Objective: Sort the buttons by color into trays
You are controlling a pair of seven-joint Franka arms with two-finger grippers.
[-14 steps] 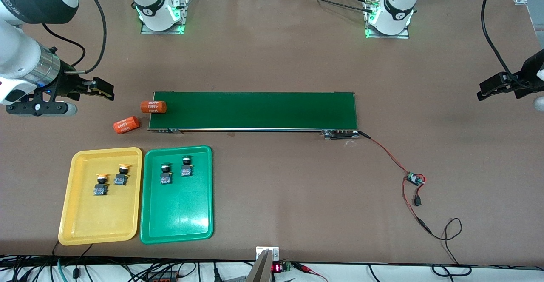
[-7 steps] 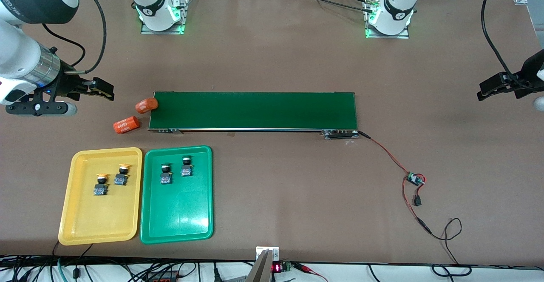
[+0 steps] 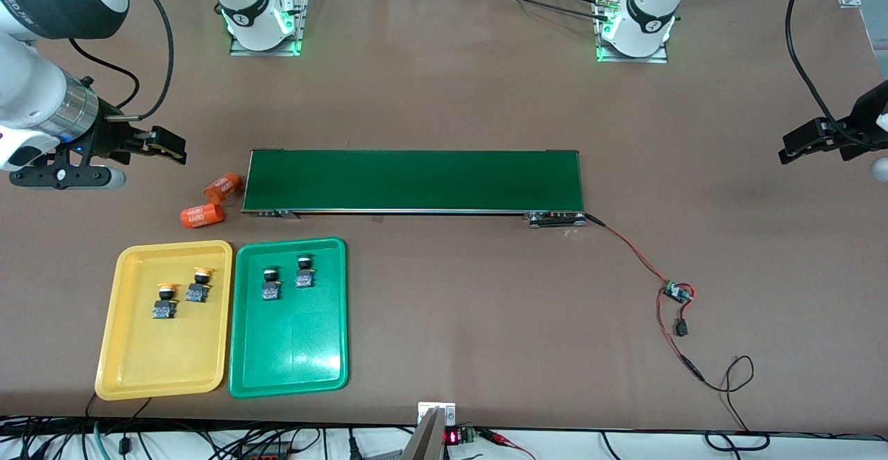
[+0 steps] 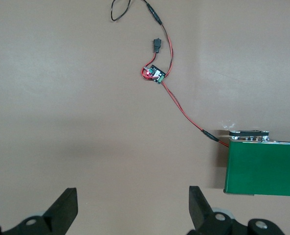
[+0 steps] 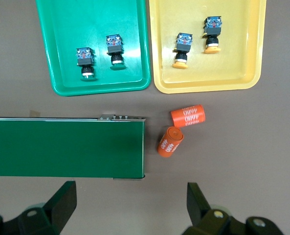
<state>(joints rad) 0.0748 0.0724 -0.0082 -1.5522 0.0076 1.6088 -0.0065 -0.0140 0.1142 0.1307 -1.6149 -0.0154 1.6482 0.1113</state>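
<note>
While both of my arms wait high over the table (image 3: 485, 99), my right pincer (image 5: 130, 205) hangs spread wide and empty over the bare table at the right arm's end of the conveyor belt (image 3: 413, 180), and my left pincer (image 4: 132, 208) hangs just as wide and empty over the table near the belt's other end. The four buttons already sit sorted. The two yellow buttons (image 3: 182, 292) lie in the yellow tray (image 3: 132, 370), and the two green buttons (image 3: 286, 281) lie in the green tray (image 3: 291, 370); the trays stand side by side, nearer the front camera than the belt, with their long sides running away from that camera. Each button lies on its side, its long axis along the tray's length, round cap pointing toward the belt and blocky black body toward the camera. The green caps nearly melt into the tray, so I make out little more than a pale rim on them. Two orange cylinders (image 3: 212, 201) lie on the table off the belt's end, close together; I cannot tell whether they touch. From the front my left pincer shows only as a dark shape cut by the frame edge. A red and black wire (image 4: 184, 110) with a small circuit board (image 4: 156, 74) trails from the belt.
</note>
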